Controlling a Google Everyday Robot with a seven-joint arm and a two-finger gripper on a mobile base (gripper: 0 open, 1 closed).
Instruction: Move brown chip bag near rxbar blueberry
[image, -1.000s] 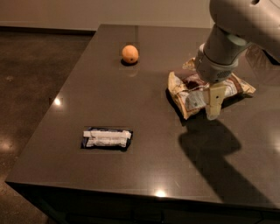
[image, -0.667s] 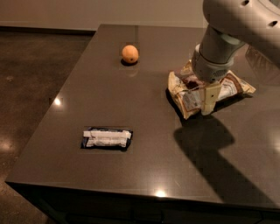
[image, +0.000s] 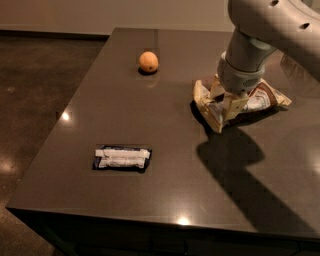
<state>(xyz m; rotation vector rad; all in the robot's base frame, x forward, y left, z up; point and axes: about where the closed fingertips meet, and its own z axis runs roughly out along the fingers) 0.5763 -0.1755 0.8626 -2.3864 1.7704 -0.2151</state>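
My gripper (image: 227, 100) is down on the left end of the brown chip bag (image: 261, 98), which lies crumpled on the right side of the worktop (image: 175, 200). Whether it is clamped on the bag or only set against it, I cannot tell. Taking this end makes sense to me, since it faces the way the bag must travel. The rxbar blueberry (image: 122, 158) lies flat toward the front left, well apart from the bag. A small orange fruit (image: 148, 61) sits toward the back, off the line between them, so I judge nothing blocks the path.
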